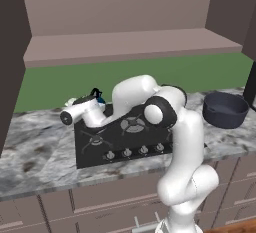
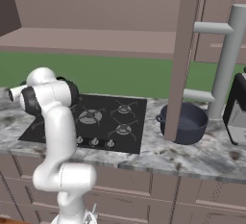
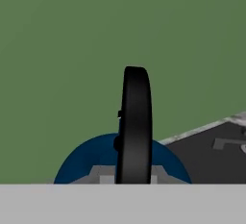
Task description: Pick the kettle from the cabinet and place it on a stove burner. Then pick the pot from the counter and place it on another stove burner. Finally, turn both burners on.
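Note:
The dark-blue kettle (image 3: 84, 165) sits right under the hand, and its black looped handle (image 3: 136, 122) stands upright between my gripper (image 3: 126, 177) fingers, which are shut on it. From the left base view the kettle (image 1: 99, 97) peeks out behind my forearm at the back left corner of the black cooktop (image 1: 125, 134). I cannot tell whether it rests on a grate or hangs above it. The wide dark pot (image 1: 225, 109) (image 2: 185, 122) stands on the marble counter (image 1: 35, 152) to the right of the cooktop (image 2: 96, 117). Above, the mauve cabinet (image 1: 130, 44) has a bare shelf.
A row of silver knobs (image 1: 135, 151) (image 2: 96, 143) lines the cooktop's front edge. A brown open cabinet door (image 2: 185, 50) hangs in front of the pot in the right base view. The door's grey bar handle and a dark appliance (image 2: 238, 107) are at the far right.

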{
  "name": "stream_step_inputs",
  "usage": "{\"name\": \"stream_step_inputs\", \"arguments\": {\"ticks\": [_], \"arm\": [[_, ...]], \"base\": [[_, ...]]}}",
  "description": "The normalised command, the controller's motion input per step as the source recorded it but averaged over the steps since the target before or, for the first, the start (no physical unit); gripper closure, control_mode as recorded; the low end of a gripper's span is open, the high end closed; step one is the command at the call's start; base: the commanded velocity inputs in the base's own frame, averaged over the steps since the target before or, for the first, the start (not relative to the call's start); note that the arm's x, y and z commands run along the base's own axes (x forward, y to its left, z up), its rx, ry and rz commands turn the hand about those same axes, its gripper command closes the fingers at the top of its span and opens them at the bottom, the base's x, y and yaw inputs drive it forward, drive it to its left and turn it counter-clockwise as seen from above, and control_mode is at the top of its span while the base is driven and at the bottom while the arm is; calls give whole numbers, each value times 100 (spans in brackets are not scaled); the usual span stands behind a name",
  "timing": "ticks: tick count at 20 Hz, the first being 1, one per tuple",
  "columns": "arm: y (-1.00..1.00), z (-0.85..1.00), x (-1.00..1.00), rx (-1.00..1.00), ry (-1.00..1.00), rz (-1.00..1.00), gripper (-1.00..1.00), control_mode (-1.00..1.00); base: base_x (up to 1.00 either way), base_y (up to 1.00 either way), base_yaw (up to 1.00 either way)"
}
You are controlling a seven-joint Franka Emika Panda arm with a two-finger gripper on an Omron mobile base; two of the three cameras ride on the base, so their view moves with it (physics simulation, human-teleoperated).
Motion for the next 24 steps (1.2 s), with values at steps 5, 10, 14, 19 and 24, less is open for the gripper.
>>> {"name": "stream_step_inputs", "arguments": {"ticks": [5,10,14,19,24], "arm": [[-5,-7,0,1,0,-2,100,-100],[-21,-17,0,0,0,-7,100,-100],[-13,-15,3,0,0,-7,100,-100],[0,-9,22,0,0,-2,100,-100],[0,-14,17,0,0,0,100,-100]], "base": [[0,0,0],[0,0,0],[0,0,0],[0,0,0],[0,0,0]]}}
